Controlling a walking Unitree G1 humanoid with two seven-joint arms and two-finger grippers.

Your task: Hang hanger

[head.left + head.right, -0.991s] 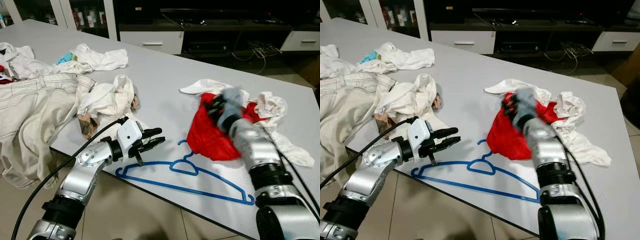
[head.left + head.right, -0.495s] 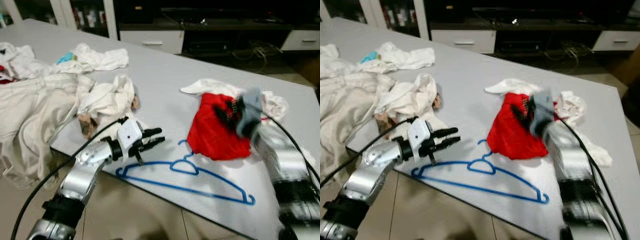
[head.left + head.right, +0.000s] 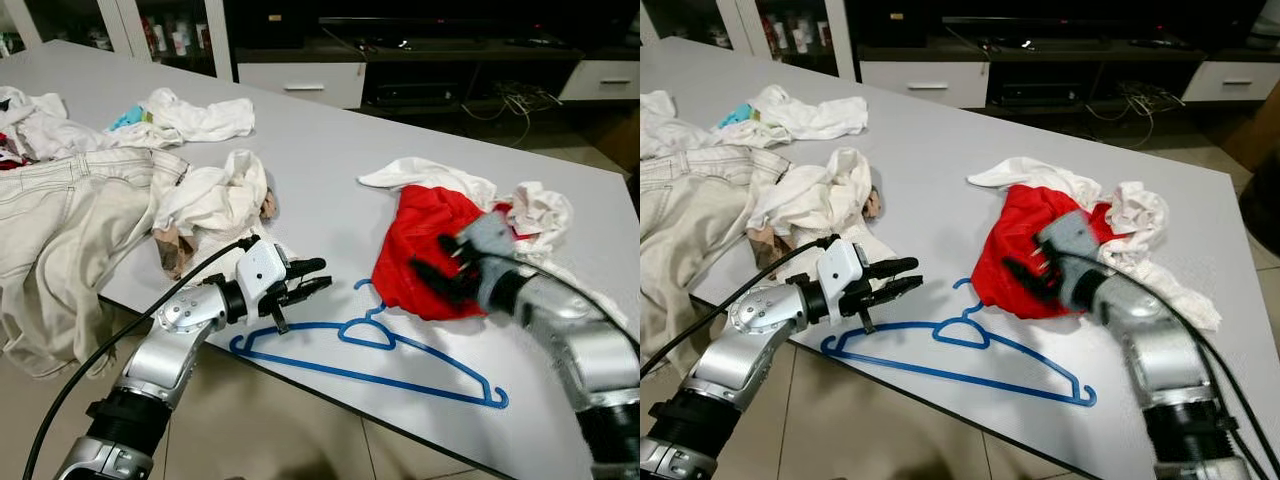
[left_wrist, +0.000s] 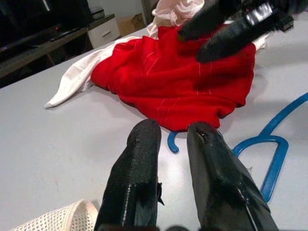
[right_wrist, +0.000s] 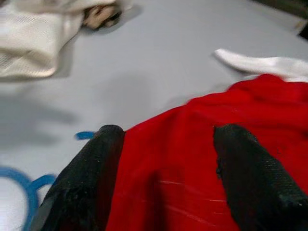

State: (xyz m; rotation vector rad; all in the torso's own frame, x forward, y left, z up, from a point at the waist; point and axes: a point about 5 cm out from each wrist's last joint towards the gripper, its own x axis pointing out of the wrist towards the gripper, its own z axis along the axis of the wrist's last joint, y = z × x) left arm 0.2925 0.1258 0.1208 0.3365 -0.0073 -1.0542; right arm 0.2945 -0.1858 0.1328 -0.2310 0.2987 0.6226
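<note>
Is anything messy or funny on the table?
Yes. The red garment lies crumpled over the hook of the blue hanger, and the beige trousers droop off the table edge.

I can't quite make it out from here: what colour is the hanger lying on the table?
Blue. The hanger shows best in the left eye view.

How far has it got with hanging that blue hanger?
Barely begun. The thin blue plastic hanger lies flat on the grey table, its hook tucked under the crumpled red garment. The right pincer, open, hovers over that garment; the left pincer waits beside the hanger. Grasping, dressing and hanging remain.
</note>
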